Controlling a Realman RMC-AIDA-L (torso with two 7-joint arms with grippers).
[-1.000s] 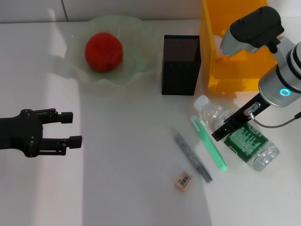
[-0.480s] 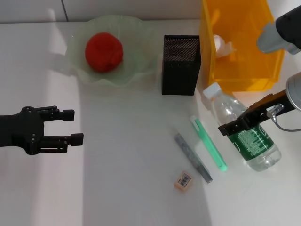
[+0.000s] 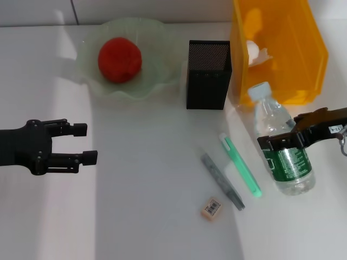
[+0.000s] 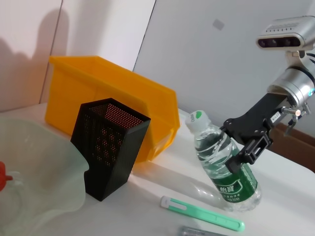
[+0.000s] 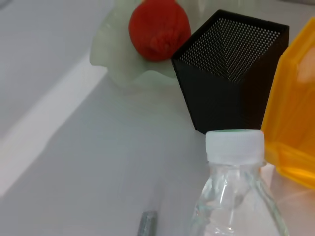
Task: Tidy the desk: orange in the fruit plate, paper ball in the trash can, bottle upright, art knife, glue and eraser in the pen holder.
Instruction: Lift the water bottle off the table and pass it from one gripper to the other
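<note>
From the head view, your right gripper [image 3: 277,142] has its jaws closed around the middle of the bottle [image 3: 281,146], just above the green label, and the bottle leans far from upright on the desk [image 3: 141,216], right beside the yellow trash can [image 3: 282,49]. Your left gripper [image 3: 82,144] hangs over the bare left side of the desk with its jaws open and nothing in them. The orange [image 3: 120,59] sits in the fruit plate [image 3: 162,70], and the paper ball [image 3: 257,53] lies in the trash can. The green art knife [image 3: 242,166], the grey glue stick [image 3: 223,181] and the eraser [image 3: 211,207] lie flat on the desk, below the black pen holder [image 3: 209,75] and apart from it. In the left wrist view, the bottle [image 4: 221,164] leans a lot, with its cap tipped toward the pen holder [image 4: 109,143], and the right gripper [image 4: 250,141] grips its side. That lean is the danger: I think that if you let go now, the bottle could fall over, roll onto the art knife [image 4: 202,214] and push it away. In the right wrist view, you see only the white cap and neck of the bottle [image 5: 235,187], with the pen holder [image 5: 231,73] and orange [image 5: 160,29] behind, so this view cannot show you if the bottom sits flat.
</note>
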